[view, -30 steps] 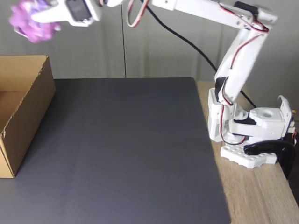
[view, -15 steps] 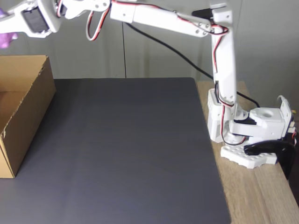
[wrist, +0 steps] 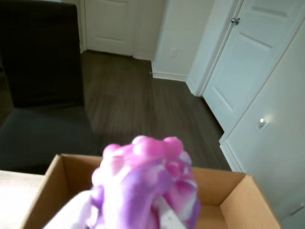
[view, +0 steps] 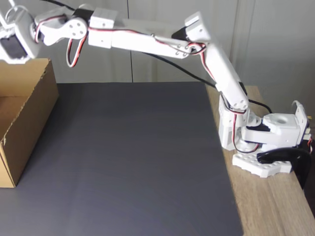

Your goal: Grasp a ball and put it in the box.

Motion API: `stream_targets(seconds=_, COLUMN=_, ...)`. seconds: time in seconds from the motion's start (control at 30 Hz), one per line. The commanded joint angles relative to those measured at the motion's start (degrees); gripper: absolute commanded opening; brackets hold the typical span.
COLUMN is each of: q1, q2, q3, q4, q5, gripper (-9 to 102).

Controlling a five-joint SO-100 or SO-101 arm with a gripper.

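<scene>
A wooden worktop (view: pixel 275 206) is largely covered by a dark grey mat (view: pixel 128 157). At the mat's left edge in the fixed view stands the large open-topped brown cardboard box (view: pixel 27 113), with the white jointed arm (view: pixel 147 42) stretched over it. In the wrist view, the bumpy purple, pink and white marbled ball (wrist: pixel 145 186) is in the opening pincer (wrist: pixel 119 217) above the box (wrist: pixel 228 191). No writing is legible.

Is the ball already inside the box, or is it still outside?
Outside: in the wrist view the ball is above the open box.
</scene>
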Motion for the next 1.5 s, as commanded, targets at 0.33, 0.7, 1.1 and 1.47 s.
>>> stream_targets(seconds=0.33, q1=3.2, q2=-1.2, q3=-3.6, q4=-3.1, q5=0.4, gripper=43)
stream_targets(seconds=0.7, q1=3.0, q2=2.8, q3=-3.0, q4=4.9, q5=0.4, gripper=24)
stream_targets(seconds=1.1, q1=2.7, q2=11.5, q3=-2.7, q4=27.0, q5=1.1, gripper=0)
stream_targets(seconds=1.47, q1=3.2, q2=19.6, q3=-2.7, q4=37.9, q5=-1.4, gripper=0)
